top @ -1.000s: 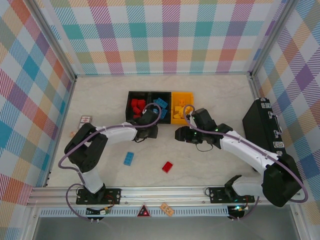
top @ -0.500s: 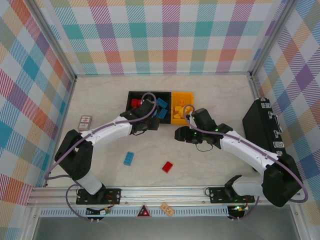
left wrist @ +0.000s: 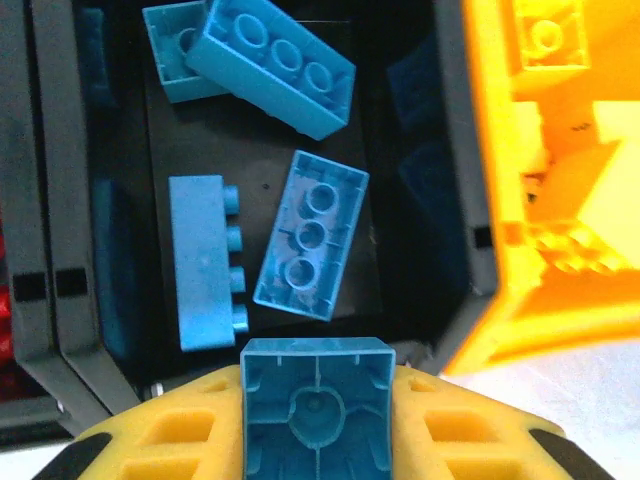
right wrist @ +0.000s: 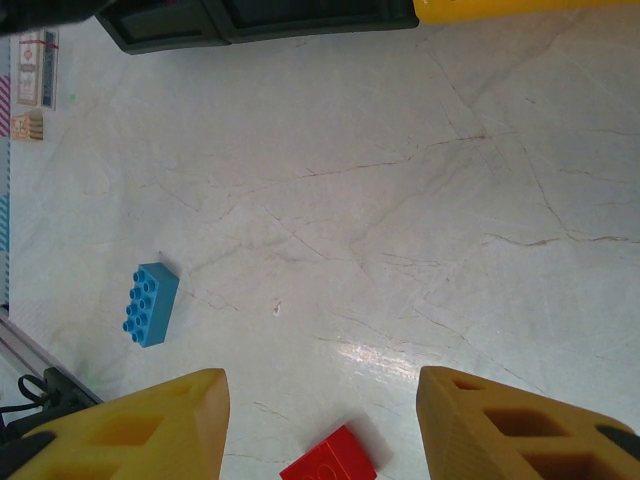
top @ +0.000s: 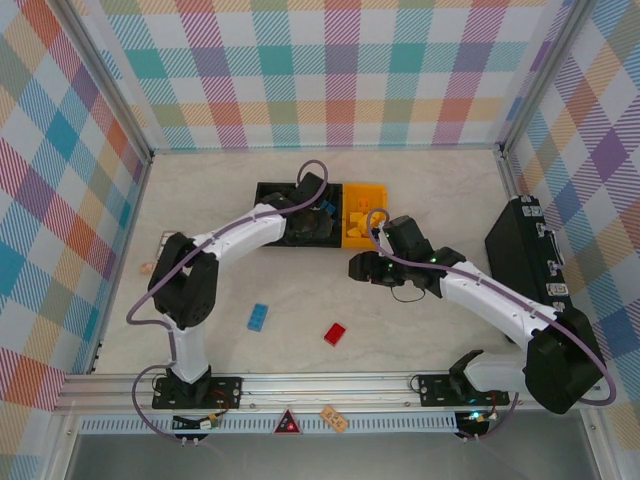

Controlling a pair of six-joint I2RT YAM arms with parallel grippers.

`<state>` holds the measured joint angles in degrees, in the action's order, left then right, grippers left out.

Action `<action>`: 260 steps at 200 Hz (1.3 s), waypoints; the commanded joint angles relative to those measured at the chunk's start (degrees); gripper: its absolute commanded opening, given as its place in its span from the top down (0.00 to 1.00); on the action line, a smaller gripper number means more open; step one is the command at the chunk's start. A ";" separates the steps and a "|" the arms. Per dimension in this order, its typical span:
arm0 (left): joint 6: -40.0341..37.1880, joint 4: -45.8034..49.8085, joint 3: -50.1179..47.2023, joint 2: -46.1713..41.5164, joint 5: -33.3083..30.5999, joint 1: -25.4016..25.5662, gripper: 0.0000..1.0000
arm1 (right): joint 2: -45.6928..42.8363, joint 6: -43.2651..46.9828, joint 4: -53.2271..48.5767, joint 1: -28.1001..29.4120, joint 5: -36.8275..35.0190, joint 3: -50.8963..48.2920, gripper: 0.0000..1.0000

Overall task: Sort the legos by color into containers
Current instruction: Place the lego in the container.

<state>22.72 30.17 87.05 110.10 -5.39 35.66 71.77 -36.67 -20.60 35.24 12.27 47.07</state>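
**Left tool** (left wrist: 317, 438): closed on a blue brick (left wrist: 316, 385), whose hollow underside faces the wrist camera. It is poised above the near end of the middle black bin (left wrist: 255, 152). Four loose blue bricks (left wrist: 310, 250) lie on that bin's floor, with bare dark floor between them and along the right wall. The yellow bin (left wrist: 480, 150) adjoins on the right, with yellow bricks (left wrist: 545, 40) inside. On the left, a double black wall divides off the next bin, where a sliver of red (left wrist: 5, 290) shows at the frame edge.

**Right tool** (right wrist: 318, 400): fingers partly apart with nothing between them, hanging over bare worktop (right wrist: 400, 200). A red brick (right wrist: 330, 462) lies just beneath the gap. A second blue brick (right wrist: 150, 303) lies well off to one side. Unobstructed surface runs from there to the bins' front edge. A printed card (right wrist: 35, 68) sits in the far corner.

**Overhead view:** the left arm reaches across the three-bin row (top: 268, 188) and covers much of its middle, which the left wrist view resolves. The right tool sits near the yellow end, apart from it. Both loose bricks lie toward the front rail. The overhead view adds a large black case (top: 525, 250) along the right wall.
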 commanded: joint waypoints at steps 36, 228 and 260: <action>-0.42 5.01 10.17 8.01 1.34 -2.38 0.73 | -0.73 0.30 0.30 -0.18 -0.32 -0.11 0.47; 0.39 5.53 -1.97 -8.60 2.49 -1.33 0.45 | -0.94 0.82 0.65 -0.20 1.29 0.22 0.47; 0.31 6.99 -7.77 -14.15 2.97 -1.34 0.45 | -0.05 3.27 1.39 -0.18 5.30 1.02 0.47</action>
<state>22.72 34.74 82.91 100.75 -3.42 33.89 71.75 -36.01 -20.56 35.24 13.43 47.07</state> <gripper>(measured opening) 0.551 0.528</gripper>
